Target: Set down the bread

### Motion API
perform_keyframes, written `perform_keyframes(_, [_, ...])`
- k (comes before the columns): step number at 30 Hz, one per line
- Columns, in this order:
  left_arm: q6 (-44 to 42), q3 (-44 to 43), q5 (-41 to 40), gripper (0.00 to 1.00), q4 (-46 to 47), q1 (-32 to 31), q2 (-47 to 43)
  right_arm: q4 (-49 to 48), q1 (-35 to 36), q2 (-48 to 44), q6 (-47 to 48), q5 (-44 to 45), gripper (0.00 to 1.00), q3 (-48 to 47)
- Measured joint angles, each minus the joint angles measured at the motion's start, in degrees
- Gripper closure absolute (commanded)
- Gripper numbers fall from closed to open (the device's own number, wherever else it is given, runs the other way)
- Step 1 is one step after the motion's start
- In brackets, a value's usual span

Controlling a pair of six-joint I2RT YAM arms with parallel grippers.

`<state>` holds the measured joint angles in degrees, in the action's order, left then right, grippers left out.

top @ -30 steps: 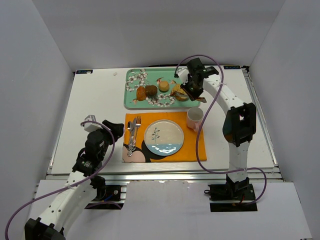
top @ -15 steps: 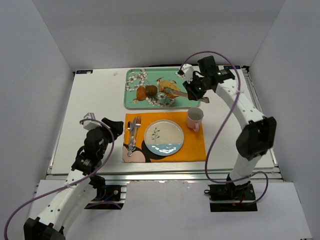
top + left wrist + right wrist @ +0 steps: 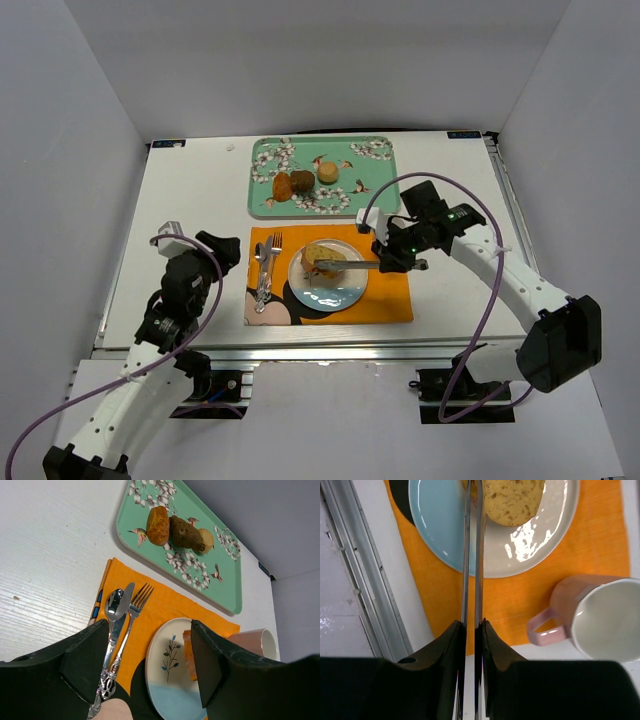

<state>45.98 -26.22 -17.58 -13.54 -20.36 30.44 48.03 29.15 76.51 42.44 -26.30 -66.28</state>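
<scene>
The bread (image 3: 322, 258) is a golden-brown slice over the far half of the white and blue plate (image 3: 335, 292). Thin metal tongs (image 3: 355, 265) pinch its edge. I cannot tell whether it rests on the plate. My right gripper (image 3: 390, 262) is shut on the tongs' handles, right of the plate. In the right wrist view the tongs (image 3: 472, 555) run from my right gripper (image 3: 472, 625) up to the bread (image 3: 512, 497) on the plate (image 3: 440, 530). My left gripper (image 3: 225, 250) is open and empty, left of the placemat; in its own view, between the fingers of my left gripper (image 3: 150, 645), a sliver of bread (image 3: 188, 652) shows.
The orange placemat (image 3: 385, 300) holds a fork (image 3: 270, 262), a spoon (image 3: 259, 265) and a knife. A pink mug (image 3: 600, 615) stands just behind my right gripper, mostly hidden by it in the top view. The green floral tray (image 3: 370, 150) behind holds two brown rolls (image 3: 292, 184) and a pale bun (image 3: 328, 172).
My right arm has swung from the tray down to the plate, carrying the bread in the tongs. The left arm has barely moved.
</scene>
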Motion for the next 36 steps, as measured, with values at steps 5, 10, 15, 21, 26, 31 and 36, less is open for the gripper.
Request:
perform_keyframes(5, [0.0, -0.1, -0.5, 0.24, -1.6, 0.0, -0.8, -0.2, 0.4, -1.2, 1.3, 0.2, 0.86, 3.9])
perform_keyframes(10, [0.0, -0.2, -1.0, 0.24, -3.3, 0.0, -2.3, -0.3, 0.9, -1.4, 1.8, 0.2, 0.63, 4.3])
perform_keyframes(15, [0.1, -0.2, -1.6, 0.24, -4.2, 0.0, -3.8, -0.3, 1.0, -1.4, 2.8, -0.5, 0.56, 4.3])
perform_keyframes(21, [0.1, -0.2, -1.7, 0.24, -4.8, 0.0, -4.0, -0.3, 1.1, -1.4, 3.2, -1.4, 0.56, 4.3])
perform_keyframes(26, [0.1, -0.5, -1.7, 0.24, -5.7, 0.0, -4.1, -0.2, 1.1, -1.9, 3.2, -2.6, 0.59, 4.3])
perform_keyframes(31, [0.1, -0.8, -1.8, 0.25, -5.8, 0.0, -4.5, 0.0, 1.1, -2.7, 3.0, -4.4, 0.68, 3.0])
perform_keyframes(36, [0.2, -1.3, -1.5, 0.55, -5.6, 0.0, -4.0, -3.8, 0.4, -4.9, -1.3, -6.3, 0.87, -1.2])
